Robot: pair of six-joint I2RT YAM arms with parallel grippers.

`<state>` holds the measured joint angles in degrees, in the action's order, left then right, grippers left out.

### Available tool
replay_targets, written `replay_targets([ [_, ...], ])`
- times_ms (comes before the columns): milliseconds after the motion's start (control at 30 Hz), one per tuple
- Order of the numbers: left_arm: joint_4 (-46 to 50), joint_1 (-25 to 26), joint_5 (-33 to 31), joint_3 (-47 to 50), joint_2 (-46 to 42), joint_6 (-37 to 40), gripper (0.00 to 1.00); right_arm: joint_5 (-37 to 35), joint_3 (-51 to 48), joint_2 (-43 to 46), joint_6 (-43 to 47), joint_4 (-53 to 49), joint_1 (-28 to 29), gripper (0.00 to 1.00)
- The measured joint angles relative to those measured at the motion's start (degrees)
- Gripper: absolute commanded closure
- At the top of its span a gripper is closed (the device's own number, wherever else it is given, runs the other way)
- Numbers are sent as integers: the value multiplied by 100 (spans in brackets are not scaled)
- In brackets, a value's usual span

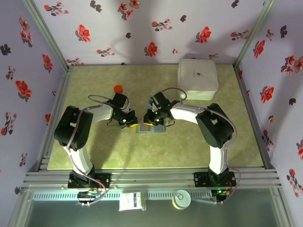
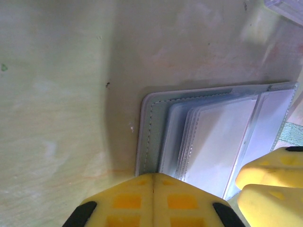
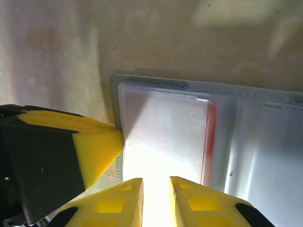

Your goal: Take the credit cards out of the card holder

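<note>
1. Nearest, on the grey ledge in front of the arm bases, lie a white packet and a round tin (its print is too small to read).
2. From the top camera the card holder sits mid-bench, and both wrists hide most of it.
3. The left jaws are closed, with the yellow pads meeting flush. Their tip rests against the holder's outer edge.
4. The right jaws stand narrowly apart, with their pads over one panel. Glare whitens the gap, so I cannot tell whether they pinch anything.
5. The holder lies open and flat with its clear sleeves facing up. Of the red credit card only a thin strip shows, tucked behind a pale, washed-out face in the same panel.
6. The bench is a mottled pale green-yellow.
7. Farther back sits a small red-orange round thing (too blurred to identify). At the far right stands a white square box with its lid on.
8. Lilac walls printed with red flowers enclose three sides.
</note>
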<state>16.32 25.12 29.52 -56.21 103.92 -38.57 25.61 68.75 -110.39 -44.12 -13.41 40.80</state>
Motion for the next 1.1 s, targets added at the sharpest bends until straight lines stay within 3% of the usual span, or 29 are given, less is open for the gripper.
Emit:
replay_targets([
  [1100, 4, -2, 7, -4, 2, 20, 100, -184, 74, 0, 103, -466, 11, 80],
])
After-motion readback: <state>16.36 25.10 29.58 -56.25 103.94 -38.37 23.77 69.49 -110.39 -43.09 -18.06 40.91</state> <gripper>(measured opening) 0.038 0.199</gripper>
